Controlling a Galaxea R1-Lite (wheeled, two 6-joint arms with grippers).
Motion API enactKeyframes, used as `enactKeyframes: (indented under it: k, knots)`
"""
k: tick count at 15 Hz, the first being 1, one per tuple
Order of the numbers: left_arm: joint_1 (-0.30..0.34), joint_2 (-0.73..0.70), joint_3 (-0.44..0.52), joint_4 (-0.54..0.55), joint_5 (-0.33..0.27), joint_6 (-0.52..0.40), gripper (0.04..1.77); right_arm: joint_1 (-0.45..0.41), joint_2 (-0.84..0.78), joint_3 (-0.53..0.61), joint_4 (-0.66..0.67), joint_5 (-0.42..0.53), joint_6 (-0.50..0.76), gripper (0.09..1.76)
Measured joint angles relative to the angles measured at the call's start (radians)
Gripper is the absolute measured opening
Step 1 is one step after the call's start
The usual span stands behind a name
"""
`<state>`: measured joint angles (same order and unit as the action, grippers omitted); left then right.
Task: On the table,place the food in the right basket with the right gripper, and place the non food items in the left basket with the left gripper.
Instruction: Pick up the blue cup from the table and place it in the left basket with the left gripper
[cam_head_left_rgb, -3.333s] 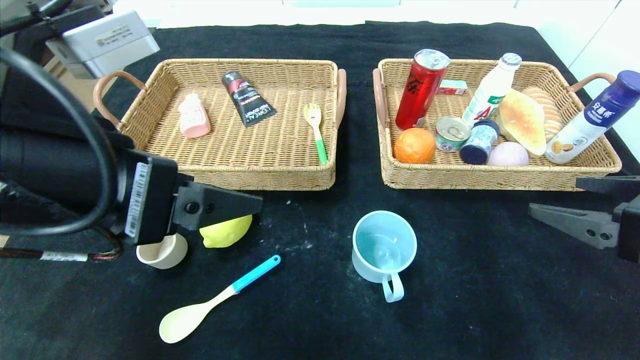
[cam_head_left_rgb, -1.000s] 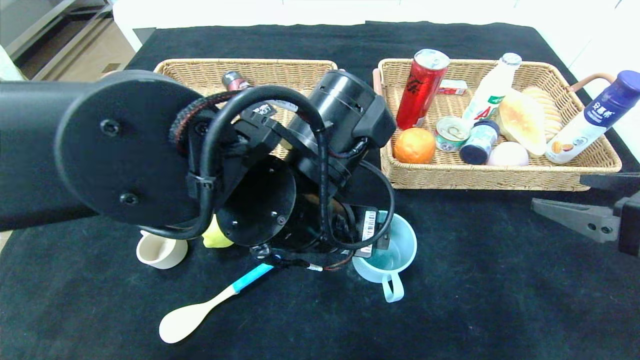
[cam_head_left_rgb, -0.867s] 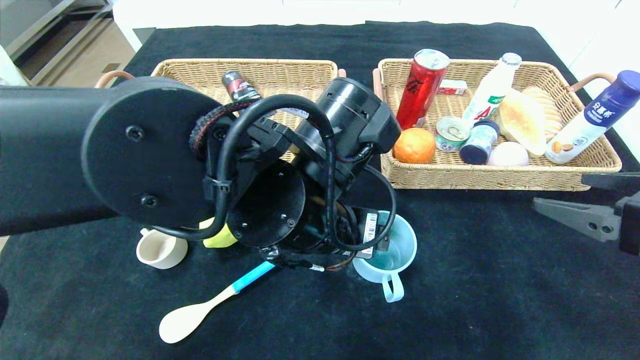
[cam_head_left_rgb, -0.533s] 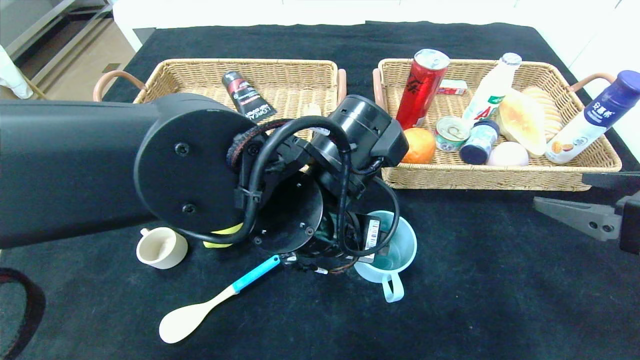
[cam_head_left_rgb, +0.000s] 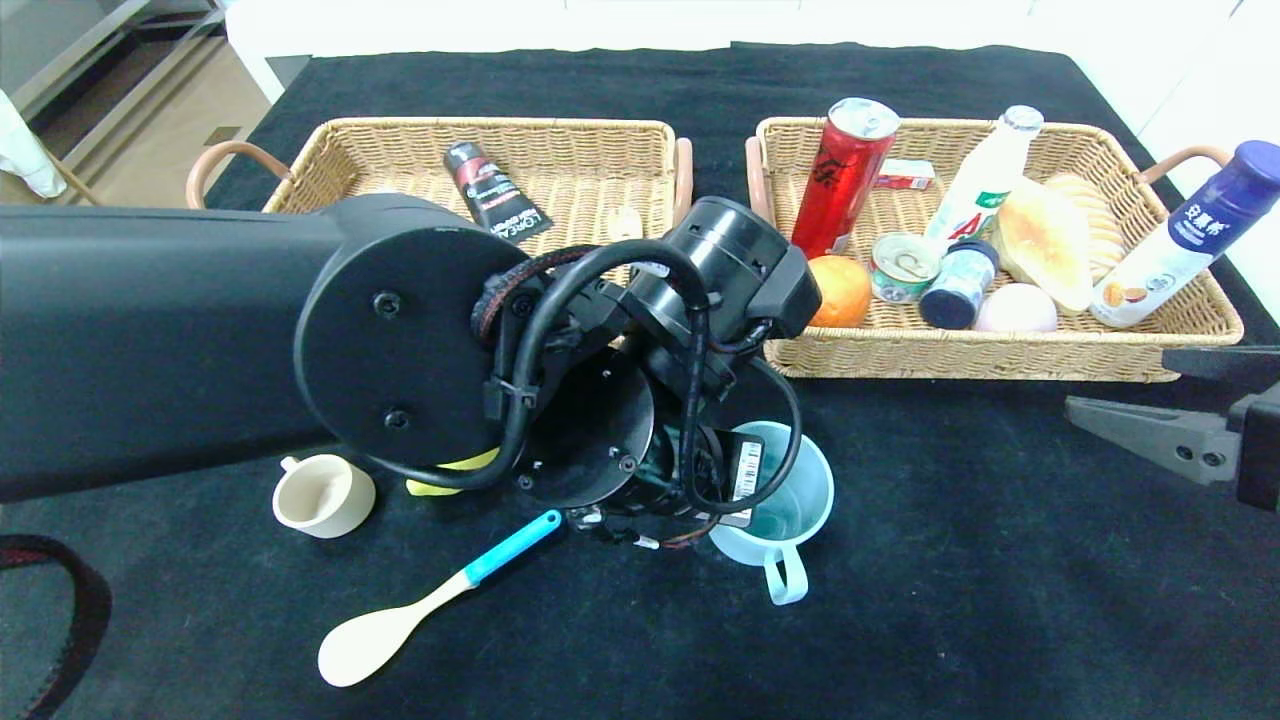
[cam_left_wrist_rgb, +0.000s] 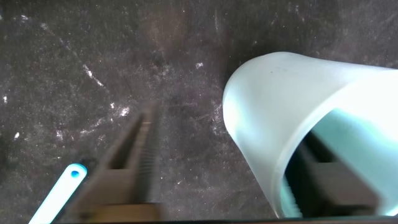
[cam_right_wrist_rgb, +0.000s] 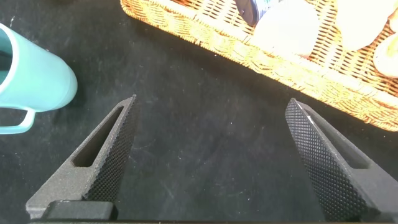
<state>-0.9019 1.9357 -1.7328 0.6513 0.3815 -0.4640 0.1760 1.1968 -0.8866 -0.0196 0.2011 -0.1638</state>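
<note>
A light blue mug (cam_head_left_rgb: 792, 505) stands upright on the black table, between the baskets and nearer me. My left arm reaches over it and hides its own gripper in the head view. In the left wrist view my left gripper (cam_left_wrist_rgb: 233, 134) straddles the mug (cam_left_wrist_rgb: 280, 106) wall. One finger (cam_left_wrist_rgb: 336, 183) is inside the mug, and the other finger (cam_left_wrist_rgb: 130, 165) is outside with bare table between it and the wall. The jaws are open. My right gripper (cam_head_left_rgb: 1115, 388) hovers open and empty at the right edge, in front of the right basket (cam_head_left_rgb: 1000, 362).
A cream cup (cam_head_left_rgb: 322, 495), a partly hidden yellow lemon (cam_head_left_rgb: 452, 468) and a blue-handled spoon (cam_head_left_rgb: 430, 598) lie at front left. The left basket (cam_head_left_rgb: 480, 125) holds a black tube (cam_head_left_rgb: 495, 195). The right basket holds a red can (cam_head_left_rgb: 840, 175), an orange (cam_head_left_rgb: 842, 290), bottles and bread.
My left arm has swung from the table's left over the blue mug and come down onto it, and its jaws have narrowed about the wall. The right arm has not moved.
</note>
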Motion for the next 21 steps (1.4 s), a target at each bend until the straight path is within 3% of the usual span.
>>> enactKeyframes:
  k: [3,4,5,21]
  knots:
    - [0.0,0.0,0.0,0.0,0.0,0.001,0.77,0.0,0.0,0.0,0.0,0.0,0.0,1.71]
    - [0.0,-0.001,0.0,0.0,-0.001,0.0,0.56,0.0,0.0,0.0,0.0,0.0,0.0,1.71]
    - [-0.001,-0.002,-0.002,0.0,-0.003,0.001,0.21,0.0,0.0,0.0,0.0,0.0,0.0,1.71]
    - [0.0,-0.046,0.012,-0.001,-0.02,-0.004,0.18,0.0,0.004,0.0,0.0,0.0,0.001,1.71]
